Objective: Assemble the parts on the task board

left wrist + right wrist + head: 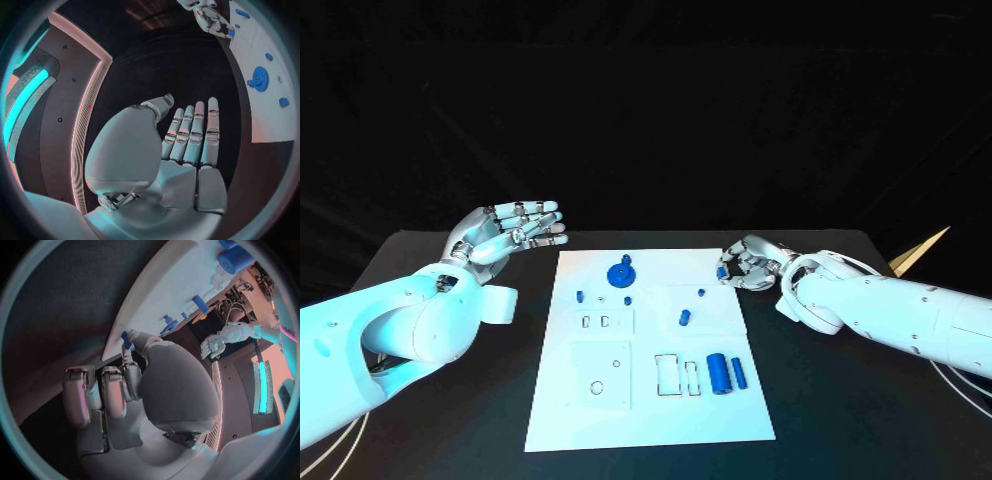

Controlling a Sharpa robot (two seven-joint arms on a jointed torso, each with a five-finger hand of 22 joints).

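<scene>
Landmark: the task board (653,400), the white plate lying flat on the black table (848,420) in front of me.
My left hand (514,230): raised off the board's far left corner, well clear of it, palm facing me, fingers straight and side by side, nothing in it.
My right hand (750,265): just off the board's far right edge, fingers curled in, with a small blue part (723,271) pinched at my fingertips (128,340), at the board's rim.
Gear-like part (619,273): round and blue, standing on the board's far end, near the middle of its width.
Small pegs: one (578,297) near the board's left edge, one (629,300) just nearer me than the gear, one (701,292) toward my right hand.
Short tilted part (684,318): about mid-board, right of centre.
Large cylinder (718,373): near the board's right edge, toward my end, beside a thinner blue bar (738,373) on its right.
</scene>
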